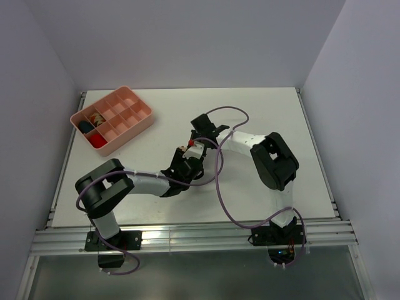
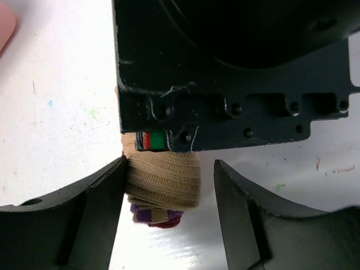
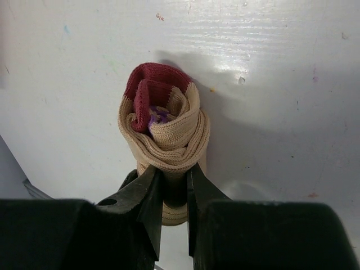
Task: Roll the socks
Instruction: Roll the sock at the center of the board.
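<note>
A: What is found farthest left?

B: A tray (image 1: 131,134), set at 10 o'clock on the tabletop (image 1: 281,112), well apart from the work.

A: And the left claw (image 2: 170,185)?

B: It is spread wide astride the socks (image 3: 162,129). One finger (image 2: 98,205) is touching at 9 o'clock and a gap is seen at 3. The roll's long axis is laid 12 to 6 between the fingers.

A: The right claw (image 3: 174,185)?

B: It is pinched narrow on the tan outer wrap, entered from 12 o'clock opposite. Both claws are equally near. The surface is judged smooth, with the walls well apart.
</note>
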Tool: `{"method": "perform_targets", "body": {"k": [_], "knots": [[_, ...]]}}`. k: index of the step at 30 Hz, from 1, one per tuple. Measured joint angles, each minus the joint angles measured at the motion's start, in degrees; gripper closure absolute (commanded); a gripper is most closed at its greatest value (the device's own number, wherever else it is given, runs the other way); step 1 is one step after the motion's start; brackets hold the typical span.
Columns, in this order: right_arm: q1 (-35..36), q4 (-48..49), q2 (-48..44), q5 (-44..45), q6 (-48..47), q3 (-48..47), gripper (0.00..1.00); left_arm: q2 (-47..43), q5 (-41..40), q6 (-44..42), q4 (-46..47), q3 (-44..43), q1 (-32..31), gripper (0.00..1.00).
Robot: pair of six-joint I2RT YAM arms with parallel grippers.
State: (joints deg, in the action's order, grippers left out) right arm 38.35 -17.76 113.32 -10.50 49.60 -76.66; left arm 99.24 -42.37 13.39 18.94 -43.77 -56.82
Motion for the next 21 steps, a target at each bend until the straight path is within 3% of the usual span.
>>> {"method": "perform_targets", "body": {"k": [6, 13, 16, 17, 21], "knots": [[-0.4, 0.0, 0.3, -0.7, 0.0, -0.2, 1.0, 1.9, -2.8, 1.6, -0.5, -0.9, -0.5, 0.41], [0.1, 0.6, 0.3, -0.5, 0.0, -0.2, 1.0, 1.6, -2.9, 4.5, -1.0, 0.0, 0.0, 0.77], [0.1, 2.1, 0.0, -0.9, 0.3, 0.6, 0.91, 0.5, -1.6, 6.1, -0.7, 0.9, 0.6, 0.93], [0.1, 3.3, -0.3, -1.0, 0.7, 1.6, 0.8, 0.1, -0.9, 6.5, -0.8, 1.2, 0.9, 0.97], [-0.8, 7.9, -2.4, -2.6, 2.1, 5.7, 0.55, -2.0, 3.2, 7.6, -0.8, 2.4, 2.2, 0.99]]}}
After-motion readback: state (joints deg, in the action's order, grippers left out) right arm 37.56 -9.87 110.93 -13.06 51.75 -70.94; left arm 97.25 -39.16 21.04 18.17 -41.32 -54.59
